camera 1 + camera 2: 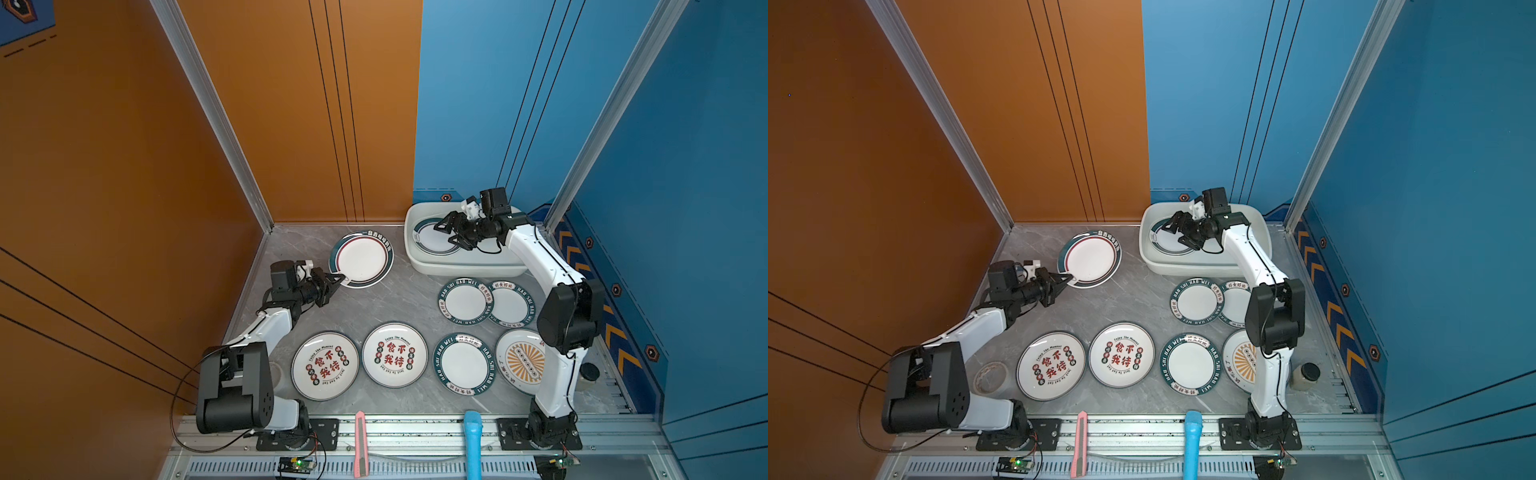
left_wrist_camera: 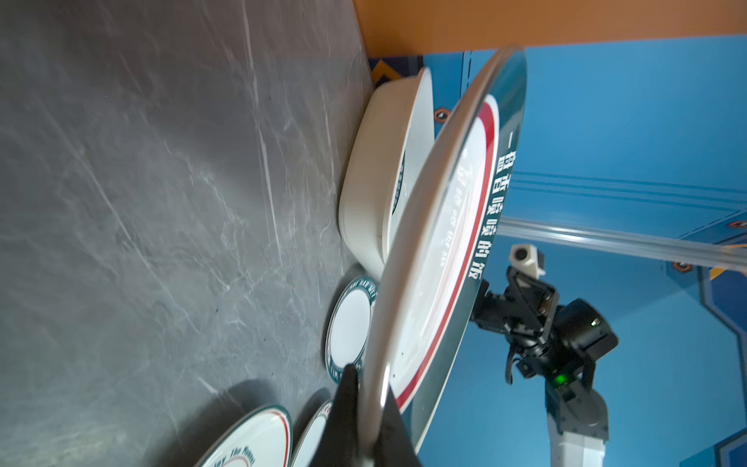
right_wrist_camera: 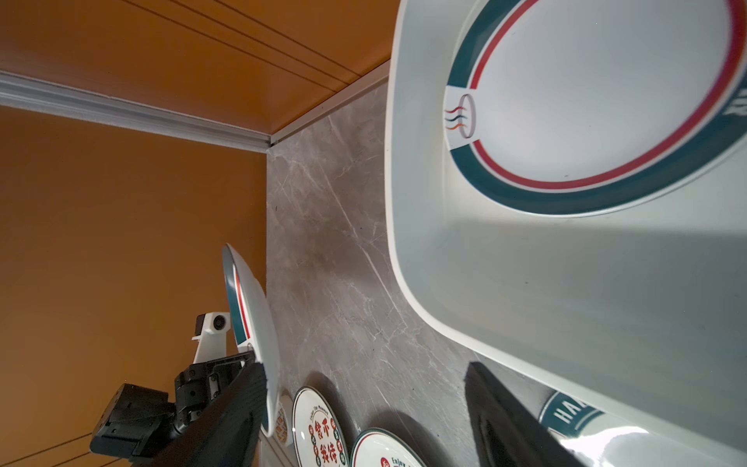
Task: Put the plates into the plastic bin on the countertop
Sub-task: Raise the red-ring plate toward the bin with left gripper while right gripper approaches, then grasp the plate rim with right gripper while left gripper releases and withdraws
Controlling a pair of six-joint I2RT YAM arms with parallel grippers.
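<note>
My left gripper [image 1: 340, 279] [image 2: 370, 380] is shut on the rim of a green-and-red-rimmed plate [image 1: 363, 259] [image 2: 444, 242], which it holds tilted above the countertop [image 1: 374, 307]. At the back right stands the plastic bin [image 1: 469, 268] [image 3: 525, 303], with a similar plate [image 1: 426, 241] [image 3: 606, 93] lying flat inside. My right gripper [image 1: 445, 233] [image 3: 366, 368] hangs open over that plate, nothing between its fingers. Several more plates lie on the countertop: two with red characters [image 1: 325, 365] [image 1: 395, 354], three green-rimmed [image 1: 465, 301] [image 1: 511, 303] [image 1: 464, 363], and a sunburst one [image 1: 521, 361] partly behind my right arm.
A tape roll [image 1: 991, 376] lies by the left arm's base and a dark-lidded jar [image 1: 1306, 376] sits at the right edge. A pink utility knife [image 1: 361, 442] and a blue handle [image 1: 473, 440] rest on the front aluminium rail. Orange and blue walls close in the back and sides.
</note>
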